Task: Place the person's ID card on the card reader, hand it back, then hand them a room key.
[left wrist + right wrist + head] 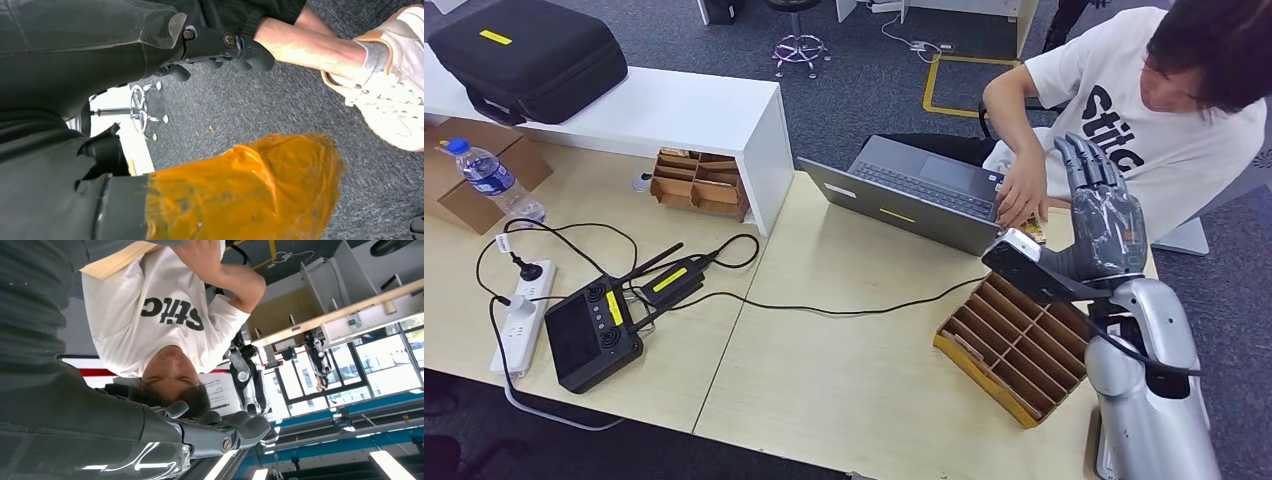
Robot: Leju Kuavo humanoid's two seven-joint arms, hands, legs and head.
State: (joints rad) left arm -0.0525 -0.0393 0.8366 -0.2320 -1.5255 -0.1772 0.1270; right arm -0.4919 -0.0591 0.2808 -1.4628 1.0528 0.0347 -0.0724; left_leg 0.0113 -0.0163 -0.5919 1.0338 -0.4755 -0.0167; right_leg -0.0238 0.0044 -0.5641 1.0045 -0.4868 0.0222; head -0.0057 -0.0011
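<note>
Room: grey-carpeted office with pale wooden tables [854, 380]; had an open laptop [924, 190] at about 1 o'clock in the head view and a seated person [1154, 120] at 2 o'clock.
ID card: probably the small flat yellowish piece [1033, 235] that peeked out from under the person's hand [1022, 190], at the laptop's right corner, at 3 o'clock from the table's middle; mostly covered, print too small to read.
Handling, as judged: light, thin, stiff and slick; would slide on the tabletop and be hard to lift flat. Best taken by a free edge in a pinch, or received straight from the person's fingers rather than scraped up.
Right hand: stood raised [1104, 215] just beside the person's hand, at 3 o'clock from it, fingers [1084, 160] straight and side by side, pointing up, nothing in them, not touching the card.
Left hand: hung low over the carpet [220, 50] in the left wrist view; fingers were open.
Room keys: possibly kept in the slotted wooden tray [984, 365] at 4 o'clock, below the right hand; contents not made out.
Card reader: not identified with certainty; black device [589, 335] with a yellow tag lay at 8 o'clock, well apart from the card.
</note>
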